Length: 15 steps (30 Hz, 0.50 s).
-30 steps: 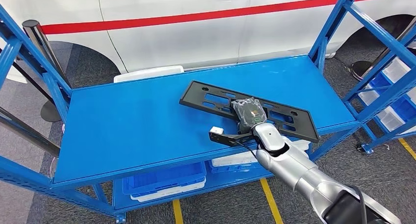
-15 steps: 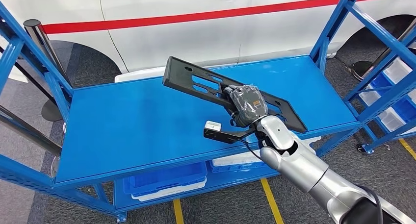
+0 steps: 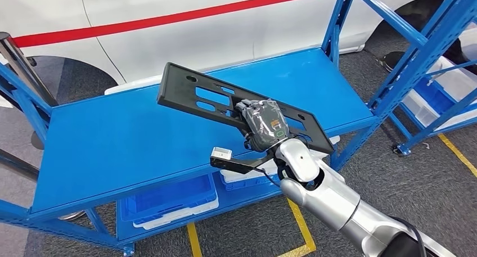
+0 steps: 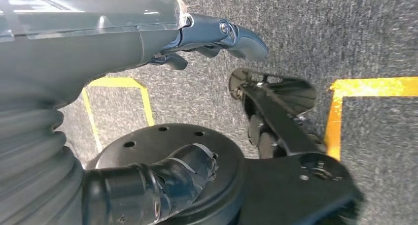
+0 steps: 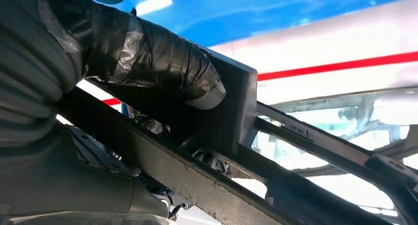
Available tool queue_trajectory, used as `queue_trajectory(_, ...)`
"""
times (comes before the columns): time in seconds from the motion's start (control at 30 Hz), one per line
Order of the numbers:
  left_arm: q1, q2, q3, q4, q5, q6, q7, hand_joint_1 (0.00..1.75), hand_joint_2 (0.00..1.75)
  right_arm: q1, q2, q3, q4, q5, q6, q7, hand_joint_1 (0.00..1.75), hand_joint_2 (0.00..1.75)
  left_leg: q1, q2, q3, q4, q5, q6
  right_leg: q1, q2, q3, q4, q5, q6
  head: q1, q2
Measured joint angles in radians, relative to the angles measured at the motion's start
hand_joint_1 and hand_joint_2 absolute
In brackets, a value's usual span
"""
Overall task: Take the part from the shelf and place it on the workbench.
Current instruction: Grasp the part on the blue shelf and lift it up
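Blue shelf uprights flanking, perhaps close.

part above shelf | bins beneath | car behind

The part, a long flat black plastic panel with slotted cut-outs and small holes, is lifted clear of the blue shelf, tilted with its left end higher, gripped near its middle.

"What stood around the rig?"
"I saw a white car with a red stripe behind blue shelving."
"And underfoot?"
"Grey carpet floor with yellow lines; blue bins sat on the lower shelf."
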Motion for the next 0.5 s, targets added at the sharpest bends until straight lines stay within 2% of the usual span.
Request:
queue_trajectory(0.07,0.0,-0.001,0.0,-0.001,-0.002,0.003,-0.001,0.0,1.75,-0.001,0.02,0.007,-0.001,0.008,0.003,0.013,1.75,1.75,-0.014,-0.033,0.094,-0.135,0.044,0.033,0.007,0.019,-0.014,0.0,0.016,0.0,0.0,0.0)
queue_trajectory(0.1,0.001,-0.002,0.0,-0.001,-0.003,0.005,-0.002,0.0,1.75,-0.003,0.027,0.009,-0.002,0.008,0.003,0.019,1.75,1.75,-0.018,-0.052,0.132,-0.196,0.057,0.044,0.008,0.028,-0.019,-0.001,0.025,0.002,0.0,0.0)
queue_trajectory(0.13,0.002,-0.002,0.0,-0.002,-0.004,0.007,-0.003,0.0,1.75,-0.005,0.033,0.011,-0.004,0.008,0.003,0.023,1.75,1.75,-0.022,-0.066,0.156,-0.237,0.062,0.05,0.005,0.035,-0.022,-0.003,0.033,0.006,0.0,0.0)
queue_trajectory(0.17,0.002,-0.003,0.0,-0.003,-0.006,0.008,-0.005,0.0,1.75,-0.007,0.037,0.014,-0.005,0.008,0.003,0.027,1.75,1.75,-0.024,-0.072,0.164,-0.257,0.063,0.051,0.001,0.043,-0.024,-0.007,0.043,0.012,0.0,0.0)
queue_trajectory(0.23,0.002,-0.006,0.0,-0.002,-0.013,-0.002,-0.014,0.0,1.75,-0.009,0.04,0.02,-0.007,0.006,0.005,0.031,1.75,1.75,-0.023,-0.054,0.164,-0.276,0.086,0.046,-0.002,0.057,-0.027,-0.019,0.061,0.025,0.0,0.0)
queue_trajectory(0.27,0.001,-0.004,-0.001,-0.002,-0.018,-0.01,-0.02,0.0,1.75,-0.011,0.041,0.023,-0.008,0.005,0.007,0.032,1.75,1.75,-0.02,-0.042,0.162,-0.289,0.099,0.048,0.001,0.05,-0.031,-0.019,0.055,0.03,0.002,0.0)
queue_trajectory(0.3,0.002,-0.002,-0.001,-0.002,-0.021,-0.019,-0.024,0.0,1.75,-0.015,0.041,0.025,-0.008,0.004,0.008,0.033,1.75,1.75,-0.016,-0.028,0.157,-0.3,0.114,0.049,0.003,0.034,-0.04,-0.003,0.028,0.035,0.003,0.0)
queue_trajectory(0.33,0.004,0.001,-0.001,-0.002,-0.024,-0.028,-0.027,0.0,1.75,-0.019,0.042,0.026,-0.008,0.004,0.008,0.034,1.75,1.75,-0.013,-0.013,0.149,-0.307,0.127,0.05,0.002,0.011,-0.052,0.032,-0.016,0.04,0.003,0.0)
queue_trajectory(0.37,0.006,0.005,-0.001,-0.001,-0.027,-0.038,-0.027,0.0,1.75,-0.022,0.042,0.027,-0.008,0.002,0.008,0.035,1.75,1.75,-0.014,0.0,0.138,-0.309,0.136,0.052,-0.001,-0.01,-0.066,0.087,-0.068,0.047,0.004,0.0)
queue_trajectory(0.4,0.007,0.008,-0.001,-0.001,-0.031,-0.05,-0.024,0.0,1.75,-0.024,0.043,0.029,-0.007,0.0,0.006,0.035,1.75,1.75,-0.014,0.015,0.126,-0.307,0.144,0.052,-0.006,-0.021,-0.079,0.152,-0.109,0.055,0.004,0.0)
queue_trajectory(0.43,0.007,0.012,-0.002,-0.001,-0.036,-0.064,-0.019,0.0,1.75,-0.024,0.041,0.03,-0.006,-0.004,0.004,0.034,1.75,1.75,-0.014,0.029,0.113,-0.303,0.15,0.05,-0.012,-0.027,-0.085,0.208,-0.127,0.062,0.004,0.0)
queue_trajectory(0.47,0.006,0.016,-0.003,-0.001,-0.041,-0.079,-0.012,0.0,1.75,-0.024,0.039,0.03,-0.004,-0.01,0.0,0.031,1.75,1.75,-0.013,0.043,0.1,-0.297,0.155,0.048,-0.019,-0.031,-0.081,0.244,-0.121,0.07,0.004,0.0)
queue_trajectory(0.5,0.004,0.02,-0.003,0.0,-0.045,-0.089,-0.007,0.0,1.75,-0.024,0.035,0.031,-0.002,-0.014,-0.005,0.027,1.75,1.75,-0.012,0.056,0.085,-0.288,0.159,0.045,-0.025,-0.035,-0.06,0.244,-0.097,0.077,0.004,0.0)
